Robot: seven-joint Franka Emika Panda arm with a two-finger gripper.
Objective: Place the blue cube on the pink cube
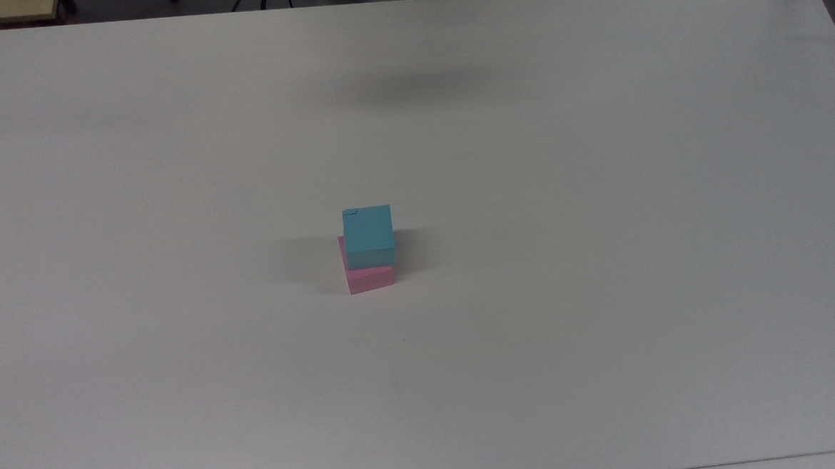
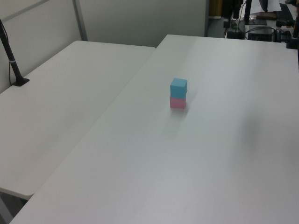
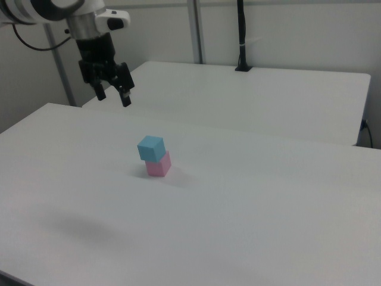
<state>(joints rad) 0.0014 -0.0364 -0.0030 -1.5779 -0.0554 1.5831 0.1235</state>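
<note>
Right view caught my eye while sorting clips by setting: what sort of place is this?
Probably a robotics lab or test room: a white robot arm with an open gripper hangs above a plain white table, where a blue cube sits on a pink cube.

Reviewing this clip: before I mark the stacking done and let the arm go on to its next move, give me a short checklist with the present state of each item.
1. Blue cube rests on the pink cube: ok.
2. Stack alignment: the blue cube sits turned slightly and offset, so a pink strip shows along the top view's left of it; it is still well supported: ok.
3. Pink cube sits flat on the white table: ok.
4. Gripper has let go: open and holding nothing in the right view: ok.
5. Gripper is clear of the stack: raised and off toward the right view's left, with a wide gap: ok.
6. Stack is upright in the left view and the right view, no lean visible: ok.
</note>
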